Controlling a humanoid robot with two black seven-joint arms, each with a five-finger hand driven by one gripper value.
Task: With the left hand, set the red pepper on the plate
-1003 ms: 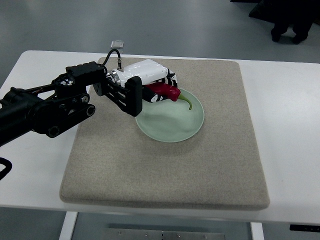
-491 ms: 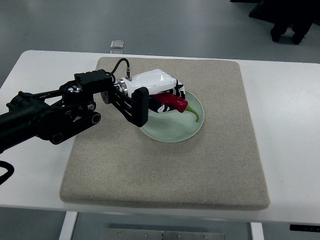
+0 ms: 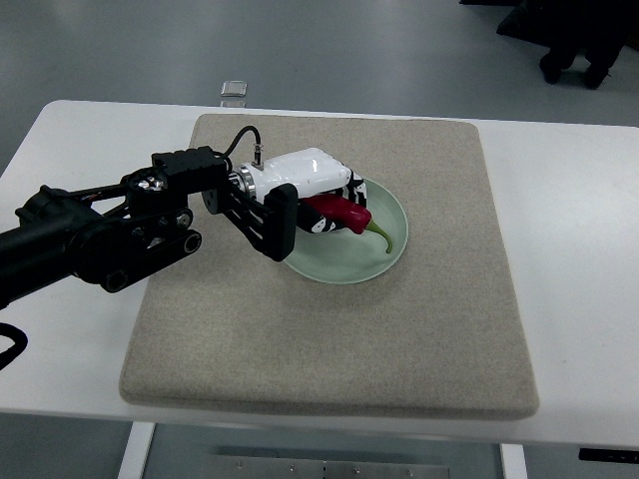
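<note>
The left robot hand (image 3: 318,195) grips the red pepper (image 3: 342,211), held just above the plate (image 3: 391,259).

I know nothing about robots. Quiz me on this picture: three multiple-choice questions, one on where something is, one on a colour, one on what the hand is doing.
1. Where is the red pepper?
A. over the plate
B. on the bare white table
C. off the mat

2. What colour is the plate?
A. black
B. pale green
C. orange

3. What is the left hand doing?
A. resting open beside the mat
B. gripping the pepper
C. lifting the plate

Answers: 1 A, the pepper lies inside the plate's rim; 2 B, its bare part looks pale green; 3 B, the fingers close around the pepper.
</note>
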